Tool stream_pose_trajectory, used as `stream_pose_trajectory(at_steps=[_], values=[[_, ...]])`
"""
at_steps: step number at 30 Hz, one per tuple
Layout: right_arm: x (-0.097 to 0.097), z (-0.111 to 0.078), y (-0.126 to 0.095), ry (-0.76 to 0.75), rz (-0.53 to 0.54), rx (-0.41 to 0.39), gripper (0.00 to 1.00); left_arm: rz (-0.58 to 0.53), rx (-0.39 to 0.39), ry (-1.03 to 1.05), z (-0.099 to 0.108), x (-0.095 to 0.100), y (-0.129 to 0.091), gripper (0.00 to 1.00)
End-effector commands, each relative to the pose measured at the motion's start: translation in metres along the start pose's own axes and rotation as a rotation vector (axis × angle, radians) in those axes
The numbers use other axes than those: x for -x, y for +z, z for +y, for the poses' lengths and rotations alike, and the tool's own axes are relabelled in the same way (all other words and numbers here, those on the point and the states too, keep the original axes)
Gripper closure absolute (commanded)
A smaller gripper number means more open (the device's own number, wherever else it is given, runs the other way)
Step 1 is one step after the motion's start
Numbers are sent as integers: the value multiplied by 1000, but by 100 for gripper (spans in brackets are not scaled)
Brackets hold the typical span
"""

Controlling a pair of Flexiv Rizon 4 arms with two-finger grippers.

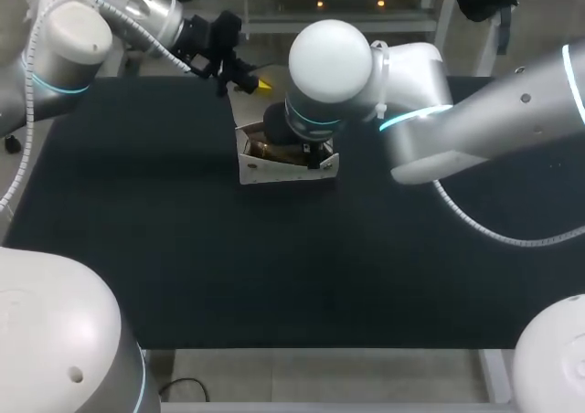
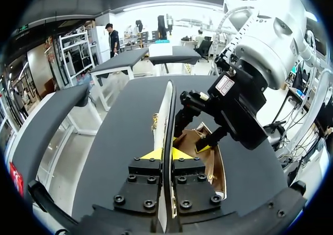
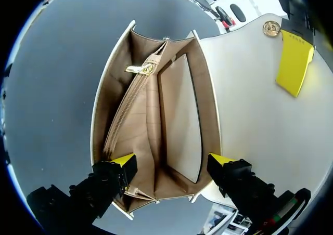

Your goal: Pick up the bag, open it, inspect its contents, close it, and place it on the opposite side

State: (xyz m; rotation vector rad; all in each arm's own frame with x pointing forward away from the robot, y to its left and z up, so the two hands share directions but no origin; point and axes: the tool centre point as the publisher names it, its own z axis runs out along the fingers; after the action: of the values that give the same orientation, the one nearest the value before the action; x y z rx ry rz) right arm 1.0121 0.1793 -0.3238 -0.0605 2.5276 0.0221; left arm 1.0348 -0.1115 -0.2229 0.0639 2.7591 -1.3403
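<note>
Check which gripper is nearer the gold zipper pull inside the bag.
Right. The right gripper sits open over the bag, zipper pull just ahead; the left gripper pinches the flap, off to one side.

Head view: the black table (image 1: 183, 276) reads dim and shows almost no shadow, while overhead light glares on the white shells of the right arm (image 1: 331, 61) and the left arm (image 1: 69, 38). Left wrist view: bright, lit from above, with the table's edges bowing outward. Right wrist view: the open bag (image 3: 156, 120) is evenly lit, with soft shade deep in its pockets.
</note>
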Motion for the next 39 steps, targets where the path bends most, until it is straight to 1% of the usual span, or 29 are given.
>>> stream_pose_trajectory(at_steps=[1, 27, 28, 30, 32, 35, 39], values=[[-2, -2, 9, -1, 1, -2, 0, 7, -5, 1, 2, 1, -1, 100], [-1, -2, 10, -3, 5, 1, 0, 6, -2, 7, 3, 1, 0, 100], [-1, -2, 10, -2, 4, 1, 5, 6, -2, 7, 2, 1, 0, 100], [-1, -2, 10, -2, 4, 2, 7, 6, -2, 8, 2, 1, 0, 100], [-1, -2, 10, -2, 4, 2, 12, 6, -1, 9, 2, 1, 0, 100], [-1, -2, 10, -2, 4, 2, 11, 6, 0, 10, 2, 1, 0, 100], [-1, -2, 10, -3, 4, 2, 14, 6, 1, 12, 2, 1, 0, 100]])
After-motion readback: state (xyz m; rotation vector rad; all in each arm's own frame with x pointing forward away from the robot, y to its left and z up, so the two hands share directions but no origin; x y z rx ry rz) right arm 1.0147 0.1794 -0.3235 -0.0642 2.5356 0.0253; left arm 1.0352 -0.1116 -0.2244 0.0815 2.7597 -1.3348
